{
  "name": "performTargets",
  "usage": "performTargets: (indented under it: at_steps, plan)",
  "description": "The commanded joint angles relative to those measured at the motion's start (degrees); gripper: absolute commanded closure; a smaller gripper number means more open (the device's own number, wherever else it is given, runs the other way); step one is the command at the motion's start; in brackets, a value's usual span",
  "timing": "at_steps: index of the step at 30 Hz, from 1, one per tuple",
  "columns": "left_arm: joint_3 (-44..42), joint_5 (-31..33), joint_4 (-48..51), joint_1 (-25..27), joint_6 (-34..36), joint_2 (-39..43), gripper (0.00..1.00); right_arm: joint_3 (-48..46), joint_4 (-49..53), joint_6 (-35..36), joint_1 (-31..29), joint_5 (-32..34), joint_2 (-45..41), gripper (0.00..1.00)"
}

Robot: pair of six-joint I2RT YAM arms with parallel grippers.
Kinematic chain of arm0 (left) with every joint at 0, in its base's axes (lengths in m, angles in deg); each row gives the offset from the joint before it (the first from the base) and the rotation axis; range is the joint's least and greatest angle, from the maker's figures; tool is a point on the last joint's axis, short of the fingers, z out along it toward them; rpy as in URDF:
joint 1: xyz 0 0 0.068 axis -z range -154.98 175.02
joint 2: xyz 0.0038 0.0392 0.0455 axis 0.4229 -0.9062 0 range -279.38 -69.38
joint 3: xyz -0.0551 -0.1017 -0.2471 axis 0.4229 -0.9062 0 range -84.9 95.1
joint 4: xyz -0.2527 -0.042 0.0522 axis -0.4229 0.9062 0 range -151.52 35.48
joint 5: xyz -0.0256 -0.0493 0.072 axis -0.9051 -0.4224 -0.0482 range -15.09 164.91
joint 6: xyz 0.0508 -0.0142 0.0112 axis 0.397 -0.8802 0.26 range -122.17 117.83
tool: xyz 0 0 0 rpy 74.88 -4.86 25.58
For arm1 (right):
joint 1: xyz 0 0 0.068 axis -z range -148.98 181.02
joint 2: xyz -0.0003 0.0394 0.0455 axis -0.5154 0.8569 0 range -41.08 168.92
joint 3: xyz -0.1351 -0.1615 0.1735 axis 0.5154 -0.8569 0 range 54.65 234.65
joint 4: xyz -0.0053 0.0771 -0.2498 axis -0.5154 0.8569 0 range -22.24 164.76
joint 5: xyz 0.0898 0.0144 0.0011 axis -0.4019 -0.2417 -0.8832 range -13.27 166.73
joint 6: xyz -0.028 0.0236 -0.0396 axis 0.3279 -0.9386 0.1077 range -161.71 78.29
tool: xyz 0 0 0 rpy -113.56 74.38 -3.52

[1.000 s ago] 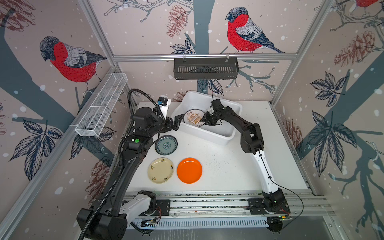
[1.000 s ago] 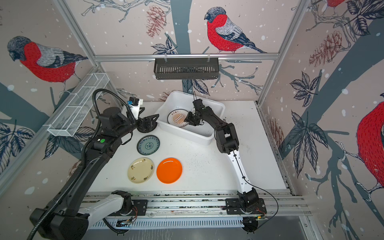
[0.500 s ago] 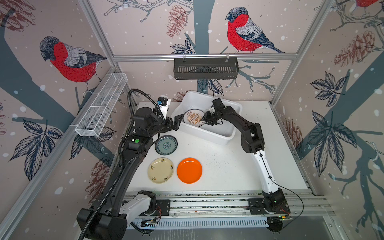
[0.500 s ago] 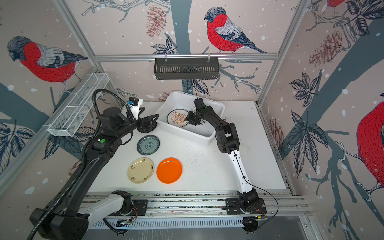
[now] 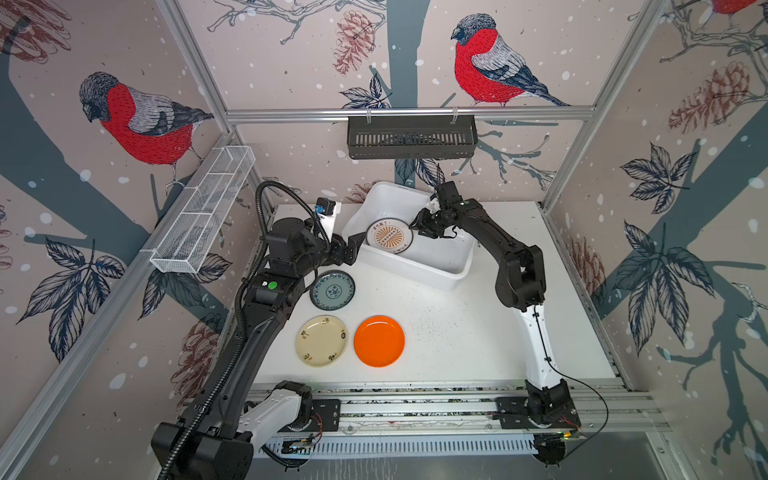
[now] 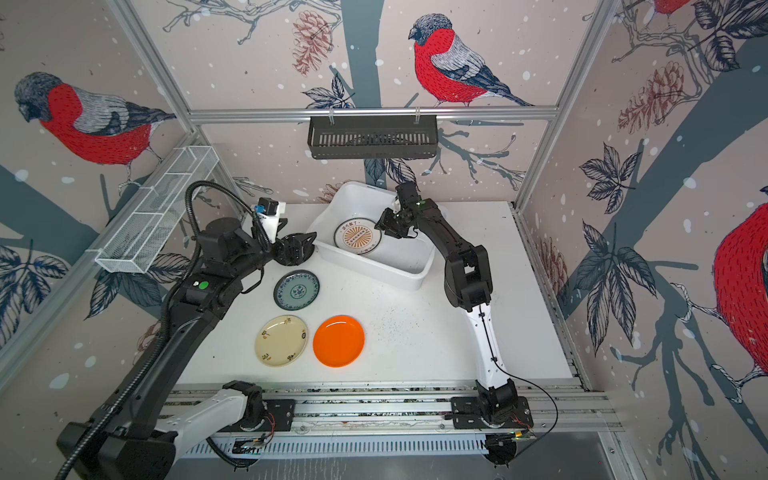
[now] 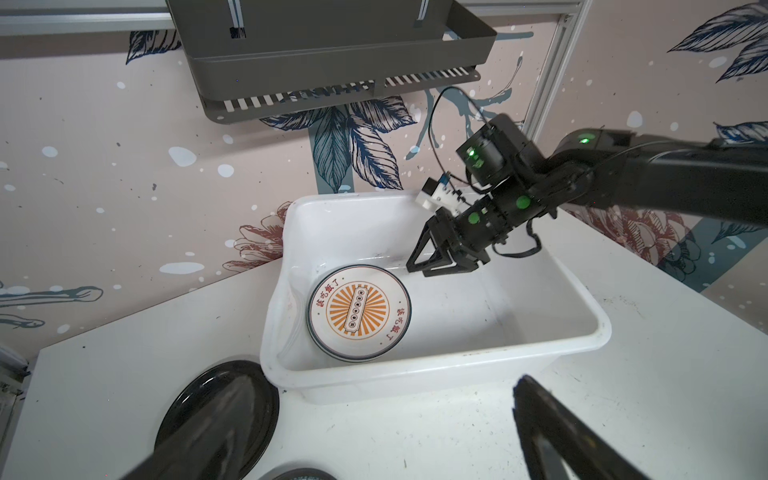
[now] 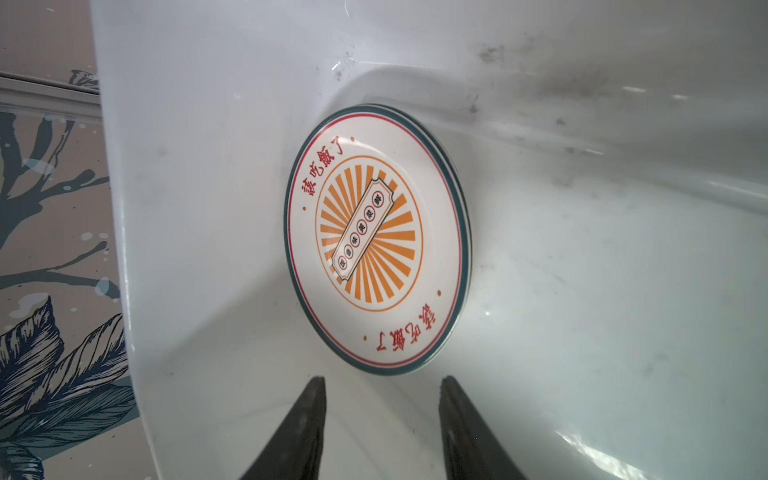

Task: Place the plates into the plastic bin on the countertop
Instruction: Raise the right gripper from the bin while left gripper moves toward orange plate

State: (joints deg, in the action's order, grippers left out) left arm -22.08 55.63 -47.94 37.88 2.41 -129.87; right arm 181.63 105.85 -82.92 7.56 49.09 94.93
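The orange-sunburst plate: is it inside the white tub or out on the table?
Inside. The sunburst plate lies within the walls of the plastic bin, atop another plate; the right gripper stands open, clear of it.

On the white countertop (image 5: 457, 332) lie the plastic bin (image 5: 415, 270), black plate (image 7: 187, 399), teal-patterned plate (image 5: 332, 290), cream plate (image 5: 321, 340) and orange plate (image 5: 379, 340).
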Motion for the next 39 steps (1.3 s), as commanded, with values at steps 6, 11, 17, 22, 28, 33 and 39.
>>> performTargets:
  at_steps: [6,11,17,22,28,33,39]
  plan:
    - [-0.8,-0.2,6.6,-0.1,3.2,1.0,0.04,-3.6,3.5,3.7,0.4,1.5,-8.4,0.55]
    - [-0.6,-2.1,12.4,0.0,7.6,0.2,0.04,-5.4,5.5,5.3,0.7,1.7,-13.9,0.57]
    - [1.1,-6.0,21.0,0.0,12.5,-2.5,0.03,-9.6,5.9,7.5,1.0,-2.6,-21.2,0.58]
    - [0.5,-6.1,26.0,-0.1,18.6,-3.5,0.03,-16.9,6.0,10.7,0.2,-7.9,-29.0,0.6]
    - [0.3,-11.6,35.6,-0.1,27.3,-10.1,0.08,-30.4,4.6,11.4,-1.3,-10.3,-40.4,0.61]
    - [2.1,-12.1,42.0,0.0,31.8,-19.5,0.08,-42.4,-1.5,6.5,-2.6,-10.3,-50.7,0.6]
    - [1.8,-13.7,45.4,0.3,36.8,-23.8,0.13,-49.7,-4.3,1.8,-4.2,-7.2,-58.8,0.61]
